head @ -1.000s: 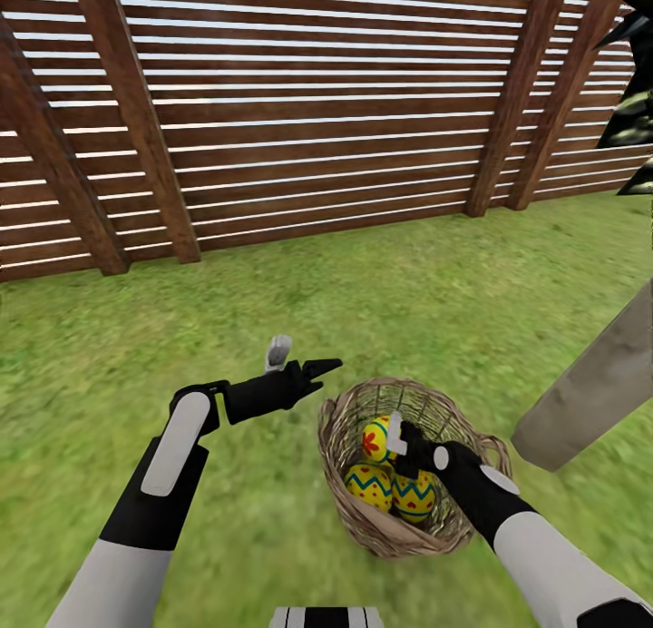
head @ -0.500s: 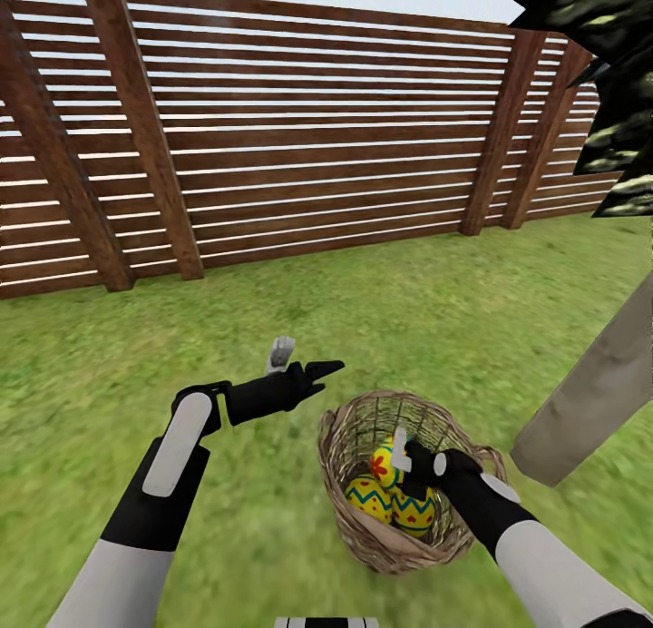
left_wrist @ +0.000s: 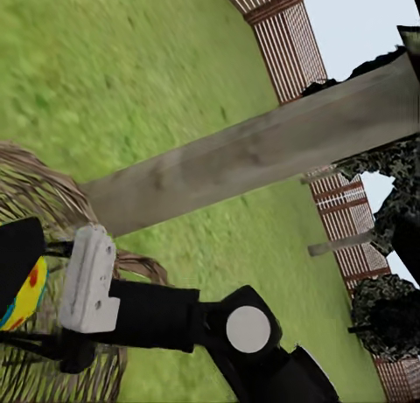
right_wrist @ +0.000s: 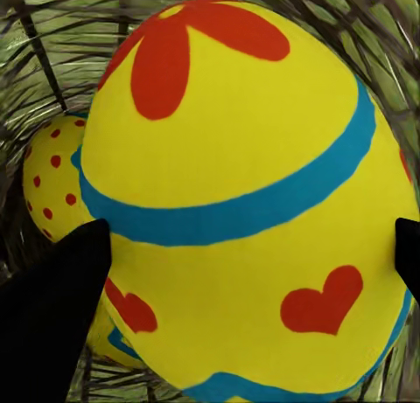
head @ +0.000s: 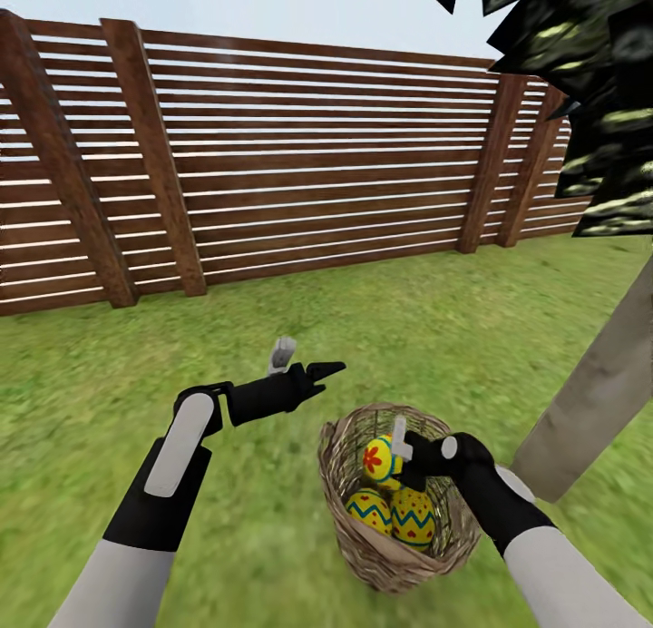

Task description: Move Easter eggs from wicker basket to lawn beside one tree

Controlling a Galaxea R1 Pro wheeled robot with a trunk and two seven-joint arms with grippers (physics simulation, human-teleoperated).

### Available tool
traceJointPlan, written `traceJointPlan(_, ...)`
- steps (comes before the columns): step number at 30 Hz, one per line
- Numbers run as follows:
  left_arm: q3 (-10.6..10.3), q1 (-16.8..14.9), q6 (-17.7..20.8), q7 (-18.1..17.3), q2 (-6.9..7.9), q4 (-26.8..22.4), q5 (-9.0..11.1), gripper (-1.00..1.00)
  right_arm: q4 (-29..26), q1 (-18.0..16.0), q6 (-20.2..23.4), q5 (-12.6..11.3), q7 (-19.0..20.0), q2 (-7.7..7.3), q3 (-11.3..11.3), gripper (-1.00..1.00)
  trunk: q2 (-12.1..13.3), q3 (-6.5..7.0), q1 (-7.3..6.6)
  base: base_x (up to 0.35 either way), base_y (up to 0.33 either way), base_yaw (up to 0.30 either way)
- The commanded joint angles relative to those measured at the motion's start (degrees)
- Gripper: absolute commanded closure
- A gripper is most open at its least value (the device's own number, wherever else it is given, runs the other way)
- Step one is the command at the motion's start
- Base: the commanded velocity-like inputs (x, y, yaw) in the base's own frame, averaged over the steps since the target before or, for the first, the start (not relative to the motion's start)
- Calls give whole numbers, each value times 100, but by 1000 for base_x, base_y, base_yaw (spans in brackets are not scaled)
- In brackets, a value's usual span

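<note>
The egg (head: 379, 460) in the right hand (head: 405, 450) is yellow, with a red flower mark, a blue band and red hearts. Below that hand lie two more yellow eggs: one (head: 369, 509) with a blue zigzag, one (head: 414, 518) with red dots and a blue zigzag. The wicker basket (head: 349, 519) around them is tan-brown, open-woven. Both hands are black with pale grey pads; the left hand (head: 303, 367) too. The lawn (head: 272, 328) is mottled green. Beyond the hands the fence (head: 317, 174) is brown slats. Right of the right hand, the trunk (head: 599, 392) is pale grey-beige under dark green, pale-flecked leaves (head: 599, 83).

Woven wicker basket (head: 349, 483); smooth painted eggs (head: 413, 517); slatted wood fence (head: 317, 183).
</note>
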Motion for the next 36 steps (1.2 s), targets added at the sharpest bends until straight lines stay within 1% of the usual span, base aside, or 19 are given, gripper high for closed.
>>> traceJointPlan(1, -1, -3, 20, 28, -5, -3, 24, -100, -429, 190, 106, 16, 144, -76, -70, 100, 0, 18, -3, 0, 0, 0)
traceJointPlan(2, -2, -2, 20, 28, -7, -3, 24, -100, -817, 378, 240, 11, 221, -147, -94, 100, 1, 40, -6, 0, 0, 0)
traceJointPlan(4, -3, -2, 20, 29, -11, -3, 24, -100, -1479, 719, 412, 28, 387, -205, -107, 100, 41, 80, -30, 0, 0, 0)
traceJointPlan(6, -3, -2, 20, 28, -11, -3, 24, -100, -1702, 877, 446, 60, 440, -230, -110, 100, 122, 116, -74, 0, 0, 0)
traceJointPlan(10, -3, -2, 20, 28, -10, -3, 24, -100, -2012, 981, 479, 49, 457, -261, -110, 100, 282, 188, -162, 0, 0, 0)
traceJointPlan(12, -3, -3, 20, 28, -16, 3, 24, -100, -2237, 1073, 660, 43, 466, -261, -110, 100, 362, 224, -205, 0, 0, 0)
traceJointPlan(15, -3, -2, 20, 34, -18, 6, 24, -100, -2350, 1130, 802, 26, 468, -259, -110, 100, 483, 278, -271, 0, 0, 0)
traceJointPlan(22, -3, -2, 20, 32, -12, 6, 24, -100, -2479, 1134, 839, 22, 469, -260, -110, 100, 763, 403, -425, 0, 0, 0)
traceJointPlan(25, 4, -2, 20, 28, 6, 4, 24, -100, -2621, 1142, 1177, 16, 475, -261, -113, 100, 884, 457, -491, 0, 0, 0)
traceJointPlan(31, 10, -2, 20, 28, 25, -2, 22, -100, -2697, 1161, 1420, 13, 470, -258, -121, 100, 1124, 565, -623, 0, 0, 0)
traceJointPlan(33, 12, -2, 20, 22, 27, -2, 26, -100, -2704, 1161, 1449, 8, 469, -244, -246, 100, 1205, 601, -667, 0, 0, 0)
traceJointPlan(35, 14, -2, 20, 20, 27, -3, 32, -100, -2712, 1161, 1453, 7, 469, -223, -527, 100, 1285, 637, -711, 0, 0, 0)
traceJointPlan(36, 14, -2, 20, 20, 26, -3, 32, -100, -2713, 1161, 1454, 7, 469, -215, -597, 100, 1325, 655, -733, 0, 0, 0)
